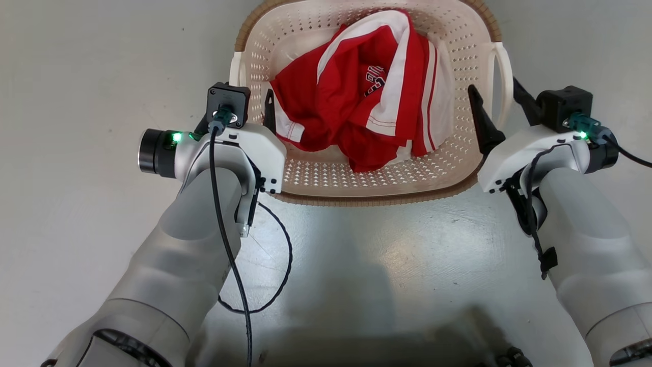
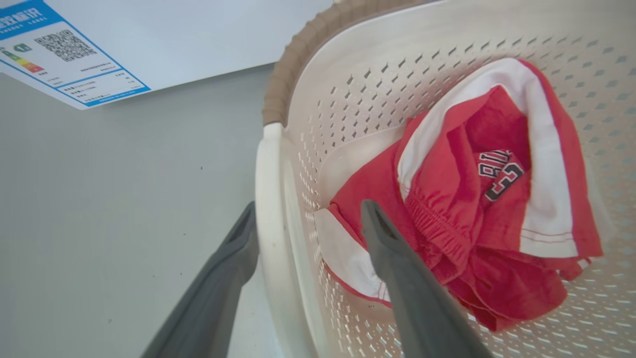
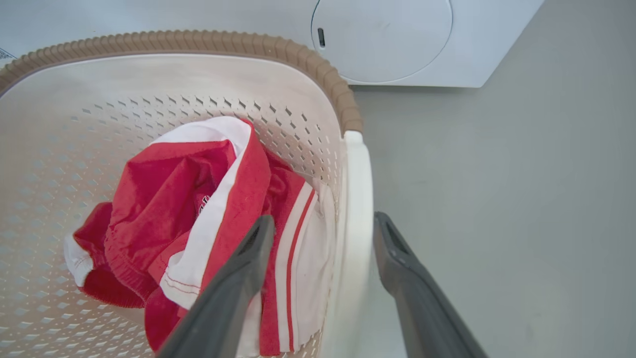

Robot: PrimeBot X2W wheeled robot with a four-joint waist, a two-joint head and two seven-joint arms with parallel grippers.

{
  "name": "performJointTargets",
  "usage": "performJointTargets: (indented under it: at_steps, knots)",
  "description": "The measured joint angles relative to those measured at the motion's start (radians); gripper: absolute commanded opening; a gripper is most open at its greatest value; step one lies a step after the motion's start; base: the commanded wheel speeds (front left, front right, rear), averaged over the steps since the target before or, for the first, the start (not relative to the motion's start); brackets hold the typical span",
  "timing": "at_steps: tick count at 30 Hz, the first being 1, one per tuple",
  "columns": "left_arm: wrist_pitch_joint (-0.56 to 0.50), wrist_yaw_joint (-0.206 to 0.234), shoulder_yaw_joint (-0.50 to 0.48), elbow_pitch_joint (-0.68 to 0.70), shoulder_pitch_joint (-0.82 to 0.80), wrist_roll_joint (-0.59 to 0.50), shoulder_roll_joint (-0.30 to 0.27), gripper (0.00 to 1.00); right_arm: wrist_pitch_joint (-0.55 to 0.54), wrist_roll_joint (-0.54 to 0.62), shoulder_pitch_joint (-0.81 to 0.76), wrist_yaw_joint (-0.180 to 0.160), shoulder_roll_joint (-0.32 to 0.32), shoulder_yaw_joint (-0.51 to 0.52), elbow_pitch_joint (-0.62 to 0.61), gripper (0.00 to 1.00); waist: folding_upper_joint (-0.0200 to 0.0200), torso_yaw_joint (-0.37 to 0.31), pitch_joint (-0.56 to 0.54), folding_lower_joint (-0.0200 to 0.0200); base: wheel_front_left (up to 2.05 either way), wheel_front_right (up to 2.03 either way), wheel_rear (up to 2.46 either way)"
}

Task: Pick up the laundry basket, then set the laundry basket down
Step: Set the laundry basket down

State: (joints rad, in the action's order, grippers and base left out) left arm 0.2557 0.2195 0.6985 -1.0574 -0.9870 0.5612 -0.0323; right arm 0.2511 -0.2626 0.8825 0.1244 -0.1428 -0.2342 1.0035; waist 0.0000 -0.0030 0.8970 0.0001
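The cream laundry basket (image 1: 356, 176) with its brown woven-look rim sits on the grey floor straight ahead, holding a crumpled red and white garment (image 1: 367, 92). My left gripper (image 1: 248, 104) is open and straddles the basket's left white loop handle (image 2: 268, 209): one finger is inside the basket by the garment (image 2: 472, 199), the other outside. My right gripper (image 1: 493, 85) is open as well. It straddles the right handle (image 3: 355, 199), one finger inside and one outside. In both wrist views I see gaps between the fingers and the handles.
A white washing machine (image 3: 397, 40) with a round door stands just beyond the basket, and its blue-edged energy label (image 2: 59, 54) shows at the left. A black cable (image 1: 285, 255) loops from my left arm over the floor. My own base (image 1: 387, 346) lies at the bottom.
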Motion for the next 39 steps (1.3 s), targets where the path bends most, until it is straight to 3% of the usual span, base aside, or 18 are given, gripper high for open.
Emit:
performJointTargets:
  at_steps: [12,21,30,39]
  knots:
    - [0.000,-0.001,-0.063,0.010,0.065,-0.008,0.000,1.00,0.000,0.046,-0.058,0.000,0.015,0.063,-0.034,1.00,0.0000,-0.010,-0.085,0.0000,0.00,0.00,0.00]
    - [0.000,-0.001,-0.182,0.151,0.190,-0.037,0.000,1.00,0.000,0.107,-0.136,0.000,0.025,0.158,-0.120,1.00,0.0000,-0.012,-0.213,0.0000,0.00,0.00,0.00]
    - [0.000,-0.061,-0.309,0.323,0.385,-0.125,-0.001,1.00,0.000,0.203,-0.275,0.000,0.041,0.265,-0.244,1.00,0.0000,-0.009,-0.392,0.0000,0.00,0.00,0.00]
    - [0.000,-0.099,-0.440,0.429,0.572,-0.158,-0.002,1.00,0.000,0.239,-0.410,0.000,0.046,0.293,-0.327,1.00,0.0000,-0.004,-0.582,0.0000,0.00,0.00,0.00]
